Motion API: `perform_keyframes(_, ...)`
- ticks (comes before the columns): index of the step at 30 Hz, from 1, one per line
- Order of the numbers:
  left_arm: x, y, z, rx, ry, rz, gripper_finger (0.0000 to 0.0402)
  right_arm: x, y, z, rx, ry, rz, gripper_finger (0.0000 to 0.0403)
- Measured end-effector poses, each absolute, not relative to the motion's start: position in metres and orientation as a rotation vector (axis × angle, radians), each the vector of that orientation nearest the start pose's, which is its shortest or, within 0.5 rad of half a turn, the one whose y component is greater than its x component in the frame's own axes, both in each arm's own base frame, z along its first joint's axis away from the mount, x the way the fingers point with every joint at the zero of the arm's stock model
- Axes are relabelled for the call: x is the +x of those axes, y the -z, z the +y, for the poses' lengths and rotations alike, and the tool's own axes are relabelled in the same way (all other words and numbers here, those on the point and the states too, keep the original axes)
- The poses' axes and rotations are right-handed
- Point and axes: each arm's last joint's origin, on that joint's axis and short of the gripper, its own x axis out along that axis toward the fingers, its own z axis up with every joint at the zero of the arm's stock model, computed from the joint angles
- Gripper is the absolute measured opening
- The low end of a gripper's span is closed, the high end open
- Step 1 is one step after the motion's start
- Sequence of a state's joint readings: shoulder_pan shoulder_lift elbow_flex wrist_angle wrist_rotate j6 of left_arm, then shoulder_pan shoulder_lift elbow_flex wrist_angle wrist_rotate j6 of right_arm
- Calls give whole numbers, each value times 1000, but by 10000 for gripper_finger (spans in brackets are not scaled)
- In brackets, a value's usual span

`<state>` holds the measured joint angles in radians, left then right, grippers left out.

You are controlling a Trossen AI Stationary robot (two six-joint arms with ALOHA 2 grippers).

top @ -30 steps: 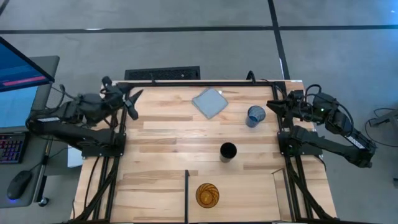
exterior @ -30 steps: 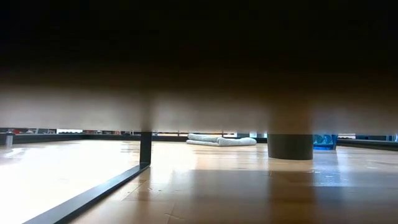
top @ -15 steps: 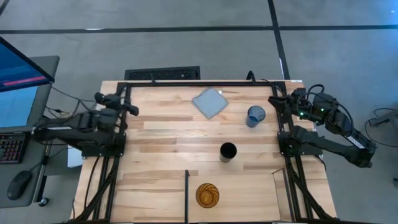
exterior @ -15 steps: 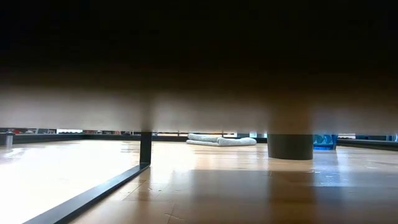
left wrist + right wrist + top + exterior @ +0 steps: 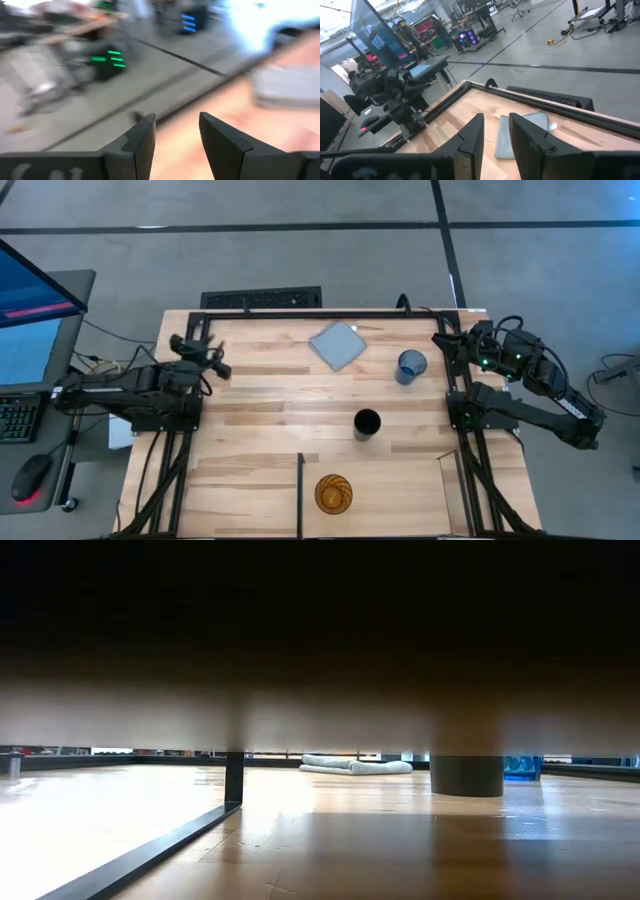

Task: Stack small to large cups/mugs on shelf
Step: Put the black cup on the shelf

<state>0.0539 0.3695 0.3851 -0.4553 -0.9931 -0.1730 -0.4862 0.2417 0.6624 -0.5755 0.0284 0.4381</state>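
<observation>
Left gripper (image 5: pixel 215 358) at table's left edge, fingers apart w/ nothing between — well away from all cups. Right gripper (image 5: pixel 447 343) at right edge, narrow gap, holding nothing, blue cup (image 5: pixel 410 366) just beside it. Black cup (image 5: pixel 367 423) mid-table; amber tumbler (image 5: pixel 333 493) on the shelf (image 5: pixel 400 490).

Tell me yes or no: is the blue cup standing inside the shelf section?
No, the blue cup sits near the right gripper, far from the shelf.
</observation>
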Motion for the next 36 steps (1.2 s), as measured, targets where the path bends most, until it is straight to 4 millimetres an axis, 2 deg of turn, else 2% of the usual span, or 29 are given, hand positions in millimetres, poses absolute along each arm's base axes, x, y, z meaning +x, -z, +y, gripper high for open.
perform_keyframes(3, 97, -227, 29, 29, -842, 359, 146, 51, -307, -28, 463, 540, 38, 113)
perform_keyframes(5, 100, -230, 31, 24, -763, 336, 146, 51, -307, -28, 463, 540, 38, 113)
perform_keyframes(9, 99, -239, 42, 36, -834, 257, 145, 51, -307, -28, 463, 540, 38, 113)
perform_keyframes(11, 99, -237, 49, 14, -864, 228, 145, 51, -307, -28, 470, 540, 36, 113)
perform_keyframes(16, 98, -212, 64, -85, -773, 220, 145, 51, -307, -28, 471, 540, 36, 113)
perform_keyframes(21, 92, -195, 75, -119, -836, 143, 145, 51, -307, -28, 471, 539, 36, 113)
perform_keyframes(24, 87, -191, 76, -135, -845, 112, 145, 51, -307, -28, 471, 539, 36, 113)
perform_keyframes(32, 74, -199, 70, -85, -915, -17, 146, 51, -307, -28, 464, 538, 38, 113)
perform_keyframes(36, 67, -199, 64, -82, -921, -25, 146, 51, -307, -28, 463, 538, 38, 113)
